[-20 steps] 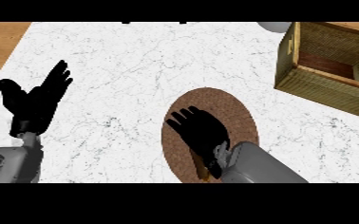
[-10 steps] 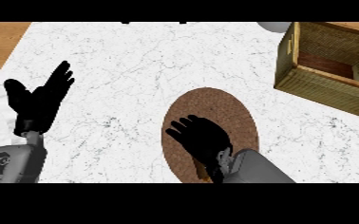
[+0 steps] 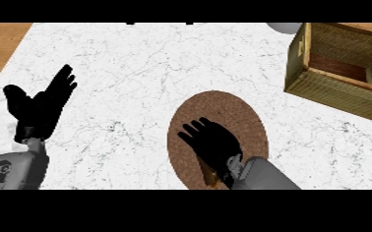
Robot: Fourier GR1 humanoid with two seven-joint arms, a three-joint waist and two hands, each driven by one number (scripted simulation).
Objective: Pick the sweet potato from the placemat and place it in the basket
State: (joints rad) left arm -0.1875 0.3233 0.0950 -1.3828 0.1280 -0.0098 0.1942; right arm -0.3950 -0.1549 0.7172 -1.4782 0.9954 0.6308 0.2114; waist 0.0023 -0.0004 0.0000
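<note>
One worktop [image 3: 145,64], white and marbled, with a strip of wood-coloured surface at its far left corner.

One placemat [image 3: 240,113], round, brown and woven, near centre-right.

One basket [image 3: 320,86], boxy and woven, far right, partly cut by the frame edge.

One pale rounded object [image 3: 285,27] at the far edge, just left of the basket; only part shows, kind cannot be told.

Two hands, black: left hand [image 3: 40,108] at the left edge, right hand [image 3: 214,145] over the placemat.

Two grey forearms, one behind each hand.

One sliver of orange-brown [image 3: 208,173] under the right hand, possibly the sweet potato; mostly hidden.
</note>
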